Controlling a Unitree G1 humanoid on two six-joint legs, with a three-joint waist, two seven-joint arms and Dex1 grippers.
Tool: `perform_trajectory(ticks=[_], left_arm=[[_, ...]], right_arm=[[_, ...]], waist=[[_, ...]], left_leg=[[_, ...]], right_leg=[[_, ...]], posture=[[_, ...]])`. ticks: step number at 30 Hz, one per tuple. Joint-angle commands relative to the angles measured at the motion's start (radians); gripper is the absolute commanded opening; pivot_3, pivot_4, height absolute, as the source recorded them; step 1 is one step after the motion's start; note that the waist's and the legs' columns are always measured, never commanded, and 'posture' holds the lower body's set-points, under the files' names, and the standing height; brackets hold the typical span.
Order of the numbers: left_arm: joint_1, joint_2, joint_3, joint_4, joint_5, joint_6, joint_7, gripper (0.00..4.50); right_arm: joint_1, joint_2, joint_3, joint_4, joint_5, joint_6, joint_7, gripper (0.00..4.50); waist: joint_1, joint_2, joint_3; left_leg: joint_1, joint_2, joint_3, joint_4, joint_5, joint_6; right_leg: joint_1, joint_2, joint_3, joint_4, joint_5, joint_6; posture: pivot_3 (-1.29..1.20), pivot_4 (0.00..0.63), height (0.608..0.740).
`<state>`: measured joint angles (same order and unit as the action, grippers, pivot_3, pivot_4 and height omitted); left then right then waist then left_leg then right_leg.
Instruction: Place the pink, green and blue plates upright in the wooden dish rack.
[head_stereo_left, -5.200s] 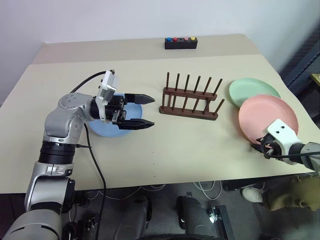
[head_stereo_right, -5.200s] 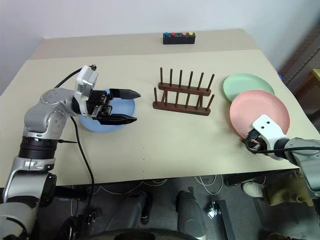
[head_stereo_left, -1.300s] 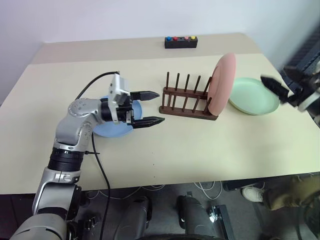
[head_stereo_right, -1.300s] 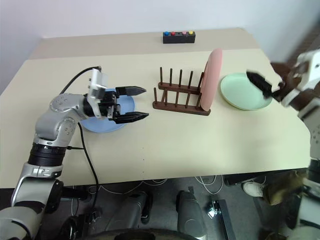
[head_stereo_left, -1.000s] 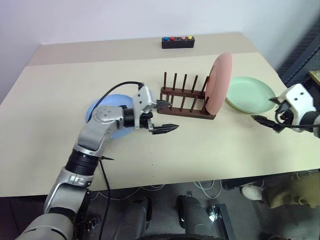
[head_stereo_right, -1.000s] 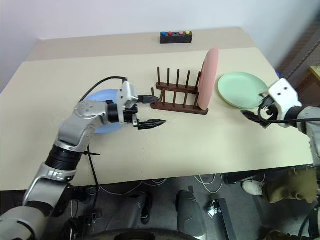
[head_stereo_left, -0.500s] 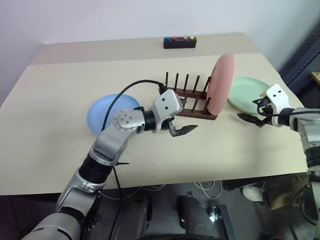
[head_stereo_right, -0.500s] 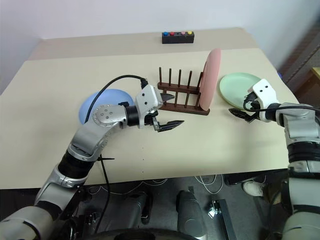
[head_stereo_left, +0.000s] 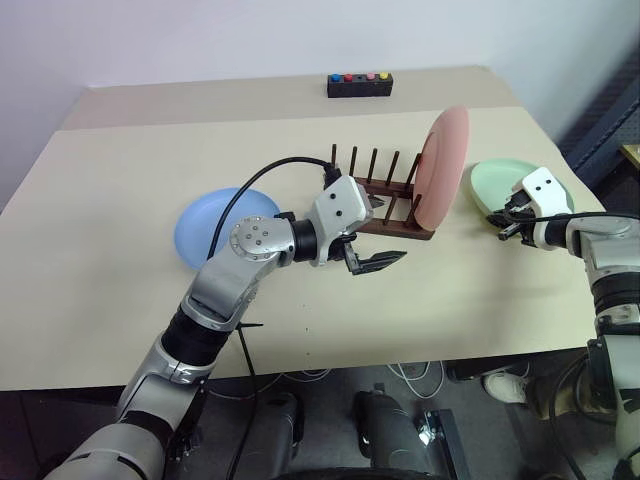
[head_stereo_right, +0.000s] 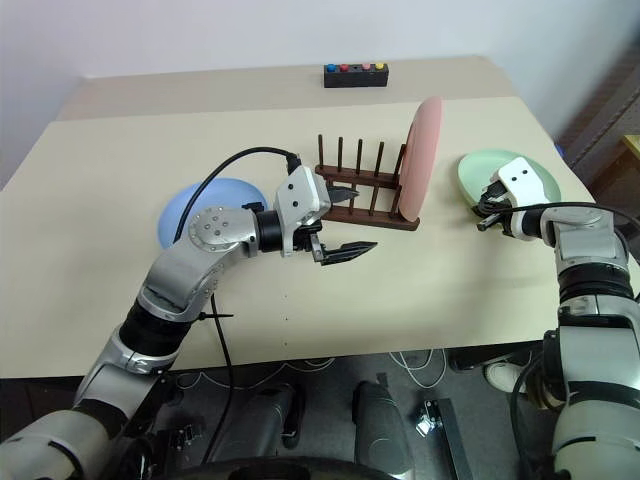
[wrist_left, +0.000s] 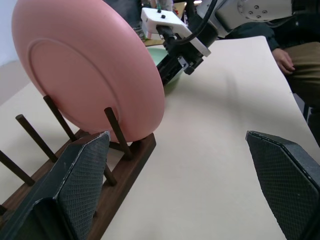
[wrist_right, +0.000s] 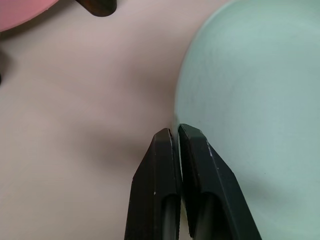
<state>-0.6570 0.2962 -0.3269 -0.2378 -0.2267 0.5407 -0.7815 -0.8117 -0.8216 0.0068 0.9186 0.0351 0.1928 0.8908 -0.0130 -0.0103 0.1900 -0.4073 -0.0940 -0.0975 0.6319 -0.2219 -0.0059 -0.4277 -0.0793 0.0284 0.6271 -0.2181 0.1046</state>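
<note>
Judging by its thin matte rim, the green plate (wrist_right: 245, 100) looks light, stiff and a little slippery, best pinched at the edge, where the right tool (wrist_right: 175, 134) is now pressed together on the rim nearest the wooden dish rack (head_stereo_left: 385, 205). It is a shallow, pale mint round lying flat on the bench (head_stereo_left: 420, 300) under that tool, while the left tool (head_stereo_left: 376, 230) hovers spread beside the rack and pink plate (head_stereo_left: 440, 165).

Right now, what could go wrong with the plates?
The right gripper is shut on just the thin rim of the green plate, so the plate might slip out when lifted. The pink plate stands at the very end of the wooden dish rack; a swinging green plate could knock it over. The left gripper, wide open, hovers beside the rack and might bump it.
</note>
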Motion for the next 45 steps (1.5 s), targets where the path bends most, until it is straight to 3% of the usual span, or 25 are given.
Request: perform_trajectory(ticks=[1,9,14,20,24,29,33,39,45], left_arm=[[-0.025,-0.002,0.032,-0.005,-0.011,-0.014,0.004,4.50],[-0.049,-0.013,0.107,0.065,-0.035,-0.045,0.015,4.50],[-0.064,-0.015,0.170,0.110,-0.064,-0.069,0.017,4.50],[-0.057,0.118,0.296,0.254,-0.171,-0.134,-0.182,4.50],[-0.048,0.174,0.359,0.332,-0.221,-0.172,-0.269,4.50],[-0.009,0.222,0.407,0.354,-0.290,-0.164,-0.377,4.50],[0.005,0.236,0.422,0.364,-0.299,-0.184,-0.405,4.50],[0.016,0.252,0.451,0.365,-0.310,-0.217,-0.426,4.50],[0.013,0.256,0.454,0.372,-0.313,-0.228,-0.428,4.50]], right_arm=[[-0.035,-0.020,-0.066,-0.016,0.025,-0.012,-0.048,0.03],[-0.138,-0.011,-0.270,-0.087,0.137,-0.050,-0.281,0.03],[-0.194,0.046,-0.415,-0.236,0.320,0.042,-0.309,0.03],[-0.204,0.222,-0.529,-0.755,0.761,0.337,-0.338,0.03],[-0.212,0.282,-0.549,-0.921,0.978,0.474,-0.423,0.03],[-0.202,0.354,-0.569,-0.983,1.239,0.591,-0.565,0.03],[-0.151,0.394,-0.550,-1.013,1.318,0.612,-0.637,0.03],[0.011,0.455,-0.476,-1.066,1.307,0.611,-0.673,0.03],[0.064,0.457,-0.451,-1.062,1.300,0.592,-0.674,0.03]], waist=[[0.000,0.000,0.000],[-0.001,0.001,0.000],[-0.001,0.001,0.000],[-0.006,0.002,0.000],[0.004,0.002,0.000],[0.000,0.001,0.000],[-0.001,0.001,0.000],[-0.003,0.001,0.000],[-0.003,0.002,0.000]], left_leg=[[0.000,0.000,0.000,0.000,0.000,0.000],[0.000,0.000,0.000,0.000,0.000,0.000],[0.000,0.000,0.000,-0.001,0.000,0.000],[0.000,0.002,0.000,-0.001,0.000,0.000],[-0.001,0.001,-0.001,0.000,0.000,0.000],[-0.001,0.000,-0.002,0.000,0.000,0.000],[-0.001,0.001,-0.002,-0.001,0.000,0.000],[-0.001,0.001,-0.002,-0.001,0.000,0.000],[-0.002,0.000,-0.001,-0.001,0.000,0.000]], right_leg=[[0.000,0.000,0.000,0.000,0.000,0.000],[0.000,0.000,0.000,0.000,0.000,0.000],[0.000,0.000,0.000,0.000,0.000,0.000],[-0.003,0.001,0.002,0.003,0.000,0.000],[-0.002,0.000,0.001,0.002,0.000,0.000],[-0.002,-0.002,0.000,0.001,0.000,0.000],[-0.003,-0.002,0.001,0.002,0.000,0.000],[-0.003,-0.002,0.001,0.002,0.000,0.000],[-0.004,-0.001,0.001,0.002,0.000,0.000]], posture=[[0.00,0.150,0.740],[0.00,0.150,0.740],[0.00,0.150,0.740],[0.00,0.150,0.740],[0.00,0.150,0.740],[0.00,0.150,0.740],[0.00,0.150,0.740],[0.00,0.150,0.740],[0.00,0.150,0.740]])
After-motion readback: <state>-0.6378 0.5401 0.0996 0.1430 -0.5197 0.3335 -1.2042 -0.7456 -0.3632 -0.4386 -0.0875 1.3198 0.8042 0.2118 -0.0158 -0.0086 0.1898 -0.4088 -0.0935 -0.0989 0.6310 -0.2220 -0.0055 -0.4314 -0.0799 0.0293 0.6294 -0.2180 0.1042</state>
